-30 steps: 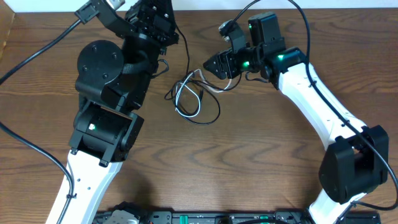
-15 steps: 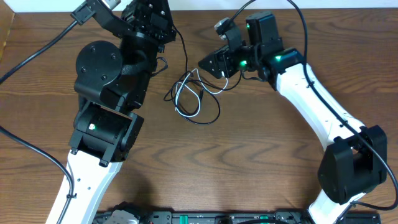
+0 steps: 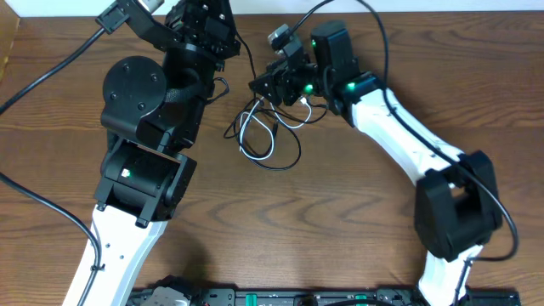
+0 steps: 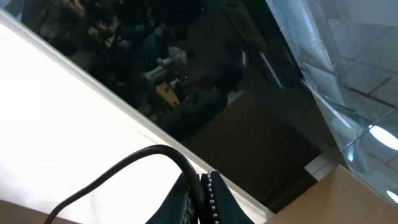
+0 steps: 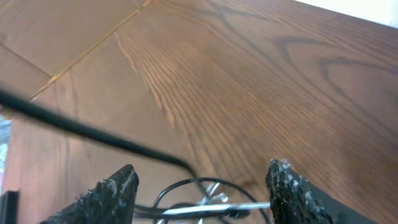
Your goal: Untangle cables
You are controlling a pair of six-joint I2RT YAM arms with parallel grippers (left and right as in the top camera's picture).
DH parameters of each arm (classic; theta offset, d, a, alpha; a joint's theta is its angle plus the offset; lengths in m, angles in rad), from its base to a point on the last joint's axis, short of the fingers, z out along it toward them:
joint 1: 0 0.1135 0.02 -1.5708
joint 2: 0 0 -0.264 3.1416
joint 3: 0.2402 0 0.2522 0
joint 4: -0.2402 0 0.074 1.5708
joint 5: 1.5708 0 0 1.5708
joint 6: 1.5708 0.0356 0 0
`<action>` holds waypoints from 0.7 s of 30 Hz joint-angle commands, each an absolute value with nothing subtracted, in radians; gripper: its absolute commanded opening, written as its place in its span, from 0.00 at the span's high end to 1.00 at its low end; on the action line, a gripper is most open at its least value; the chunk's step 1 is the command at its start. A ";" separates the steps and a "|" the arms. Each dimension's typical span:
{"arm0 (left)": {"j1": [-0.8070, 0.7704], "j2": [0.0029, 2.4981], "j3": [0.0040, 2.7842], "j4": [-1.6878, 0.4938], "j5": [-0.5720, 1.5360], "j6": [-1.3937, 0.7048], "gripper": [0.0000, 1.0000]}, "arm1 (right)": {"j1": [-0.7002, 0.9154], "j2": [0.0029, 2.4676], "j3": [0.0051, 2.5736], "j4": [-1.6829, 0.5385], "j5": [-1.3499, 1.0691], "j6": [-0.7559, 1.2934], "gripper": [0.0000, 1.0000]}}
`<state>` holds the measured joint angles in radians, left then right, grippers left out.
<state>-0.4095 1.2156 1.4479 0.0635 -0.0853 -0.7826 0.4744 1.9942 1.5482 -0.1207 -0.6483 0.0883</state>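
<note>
The black cable (image 3: 293,157) and the white cable (image 3: 244,129) lie tangled in loose loops on the wooden table (image 3: 340,221), at centre top. My left gripper (image 3: 229,42) is raised at the back and shut on the black cable (image 4: 158,151), which arcs out from between its fingers (image 4: 214,199). From there the cord runs down to the tangle. My right gripper (image 3: 259,85) hovers open just over the tangle's upper end. In the right wrist view the white cable (image 5: 249,205) and a black loop (image 5: 180,185) lie between my spread fingers (image 5: 112,194), untouched.
The bulky left arm (image 3: 140,127) covers the table left of the tangle. The right arm (image 3: 399,136) stretches across from the right base (image 3: 455,212). A thick black arm wire (image 3: 51,64) crosses the top left corner. Equipment lines the front edge (image 3: 280,297).
My right gripper has moved left, from beside the tangle's right end to over its upper end, closer to the left gripper. The left gripper has held still with the black cable.
</note>
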 commanded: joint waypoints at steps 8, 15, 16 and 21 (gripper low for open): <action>-0.409 1.200 1.472 0.040 -0.097 -0.780 0.92 | 0.481 2.046 1.556 -0.032 -0.657 0.146 0.68; -0.409 1.201 1.472 0.027 -0.097 -0.780 0.92 | 0.459 2.046 1.556 0.017 -0.672 0.225 0.97; -0.409 1.201 1.472 0.023 -0.097 -0.780 0.92 | 0.455 2.046 1.556 0.023 -0.685 0.229 0.99; -0.409 1.201 1.472 0.012 -0.098 -0.781 0.92 | 0.423 2.041 1.557 0.063 -0.786 0.247 0.99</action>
